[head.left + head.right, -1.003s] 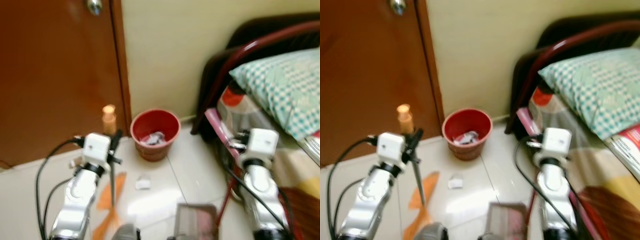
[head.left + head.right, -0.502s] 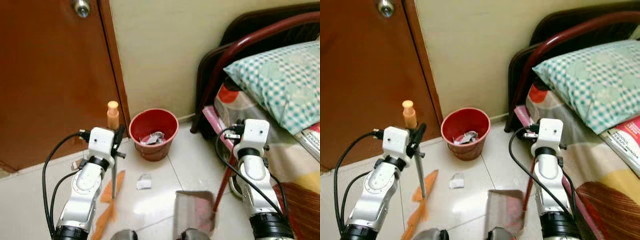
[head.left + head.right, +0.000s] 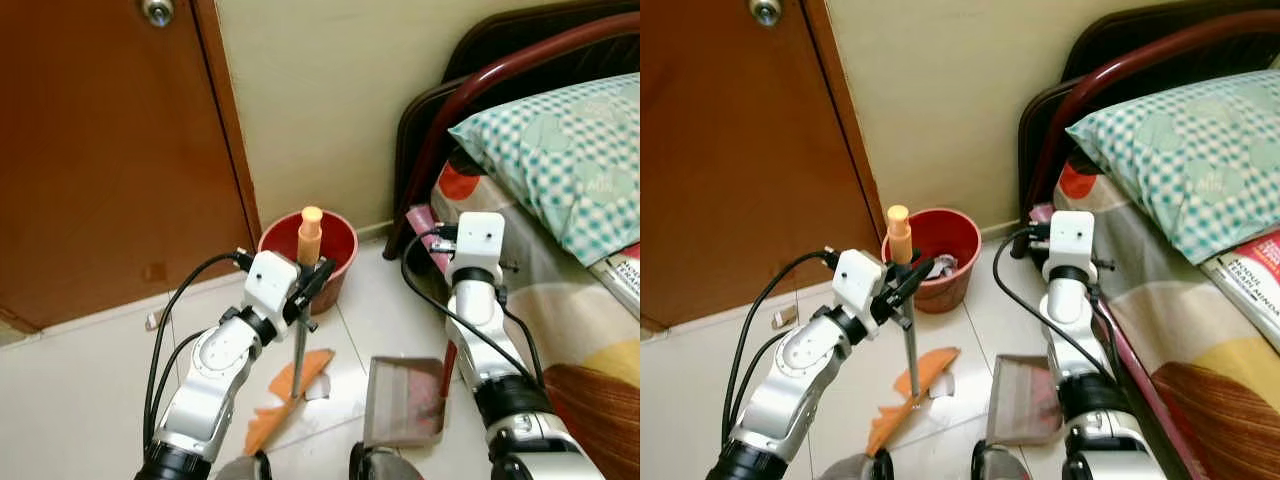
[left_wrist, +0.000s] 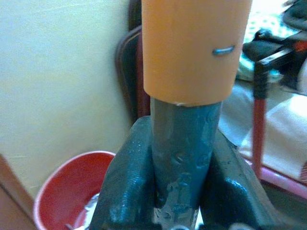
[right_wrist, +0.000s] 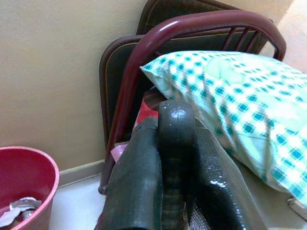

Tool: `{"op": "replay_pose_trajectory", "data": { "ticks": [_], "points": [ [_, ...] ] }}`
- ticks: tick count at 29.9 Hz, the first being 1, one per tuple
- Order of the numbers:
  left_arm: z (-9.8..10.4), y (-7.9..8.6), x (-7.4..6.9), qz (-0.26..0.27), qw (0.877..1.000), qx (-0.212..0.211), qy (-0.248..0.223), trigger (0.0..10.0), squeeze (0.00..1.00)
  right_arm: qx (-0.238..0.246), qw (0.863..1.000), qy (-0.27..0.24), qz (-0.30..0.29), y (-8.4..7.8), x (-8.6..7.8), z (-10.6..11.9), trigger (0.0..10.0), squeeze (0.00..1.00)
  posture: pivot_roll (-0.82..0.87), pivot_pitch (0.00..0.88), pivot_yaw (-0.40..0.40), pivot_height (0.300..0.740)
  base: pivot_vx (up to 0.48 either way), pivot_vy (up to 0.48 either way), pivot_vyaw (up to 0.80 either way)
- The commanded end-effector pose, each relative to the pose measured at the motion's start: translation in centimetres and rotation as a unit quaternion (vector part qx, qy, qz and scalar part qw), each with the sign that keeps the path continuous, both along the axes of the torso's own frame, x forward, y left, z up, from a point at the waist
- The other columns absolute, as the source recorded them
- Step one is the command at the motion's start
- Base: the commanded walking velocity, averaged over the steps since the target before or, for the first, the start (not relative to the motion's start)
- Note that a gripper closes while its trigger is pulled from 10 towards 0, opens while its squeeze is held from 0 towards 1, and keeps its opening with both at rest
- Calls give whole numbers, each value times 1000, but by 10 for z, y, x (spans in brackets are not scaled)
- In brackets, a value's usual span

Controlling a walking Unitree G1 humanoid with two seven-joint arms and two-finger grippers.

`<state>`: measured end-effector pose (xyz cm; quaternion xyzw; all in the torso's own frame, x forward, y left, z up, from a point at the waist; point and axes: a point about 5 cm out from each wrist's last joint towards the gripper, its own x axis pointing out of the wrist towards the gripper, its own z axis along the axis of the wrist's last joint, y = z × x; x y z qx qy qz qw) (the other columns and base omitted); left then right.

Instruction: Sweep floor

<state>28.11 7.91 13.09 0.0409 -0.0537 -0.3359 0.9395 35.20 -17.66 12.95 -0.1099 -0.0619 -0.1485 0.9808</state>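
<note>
Left end effector [image 4: 184,191] grips the broom [image 3: 297,330]; right end effector [image 5: 175,158] grips the dustpan [image 3: 405,400] handle. Book [image 3: 1248,275] lettering unreadable.

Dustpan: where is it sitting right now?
In the left eye view the dustpan lies on the floor at lower centre-right, beside the right arm, with the orange broom head to its left.

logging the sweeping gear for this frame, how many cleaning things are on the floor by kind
orange-bristled broom with grey metal handle: 1
grey dustpan with red handle: 1
round red plastic bin: 1
white scrap of litter by the bristles: 1
total: 4
</note>
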Motion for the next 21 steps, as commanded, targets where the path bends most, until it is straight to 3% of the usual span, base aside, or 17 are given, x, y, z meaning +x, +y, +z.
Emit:
{"op": "replay_pose_trajectory", "data": {
  "ticks": [1, 6, 10, 13, 15, 21],
  "points": [
    [9, -8, -10, -35, 999, -15, 0, 10000, 0, -8, 1000, -3, 0, 5, -1, -4, 10000, 0, 138, 291, 18, 740, 0, 0, 0],
    [21, -14, -12, -32, 998, -59, 15, 10000, 0, -2, 1000, 3, 10, 15, -2, -10, 10000, 0, 144, 308, 20, 740, 0, 0, 0],
    [34, -9, 3, 46, 991, -121, 9, 10000, 0, 18, 999, 6, 39, 28, -2, -13, 10000, 0, 136, 315, 14, 740, 0, 0, 0],
    [46, 6, 22, 128, 975, -180, 2, 10000, 0, 27, 997, 11, 71, 39, -3, -16, 10000, 0, 121, 316, 5, 740, 0, 0, 0],
    [50, 12, 28, 151, 968, -198, 0, 10000, 0, 30, 996, 11, 82, 42, -3, -17, 10000, 0, 114, 313, 0, 740, 0, 0, 0],
    [66, 38, 41, 209, 958, -192, -41, 10000, 0, 43, 993, 19, 110, 47, -4, -19, 10000, 0, 104, 300, -13, 740, 0, 0, 0]
  ]
}}
